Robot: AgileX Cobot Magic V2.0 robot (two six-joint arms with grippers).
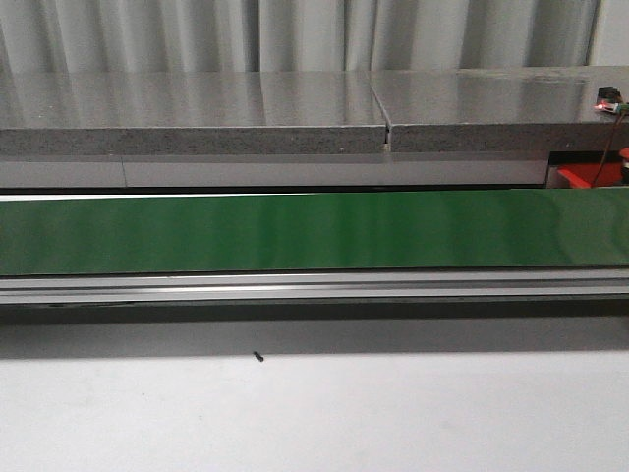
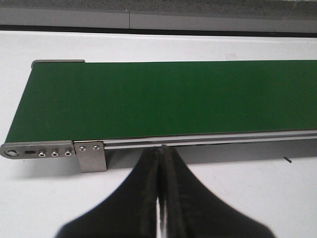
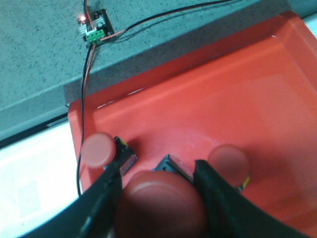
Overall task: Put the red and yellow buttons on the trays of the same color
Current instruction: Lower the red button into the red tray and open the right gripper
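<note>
Partly hidden: red button (image 3: 161, 201) between right claw (image 3: 158, 198) fingers.

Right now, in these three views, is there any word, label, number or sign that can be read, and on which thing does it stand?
No readable text in any view.
Small black circuit board with green terminal block: any markings are too small and blurred to read.
Green conveyor belt, red plastic tray and the red round button between the right gripper fingers: no print visible.
</note>
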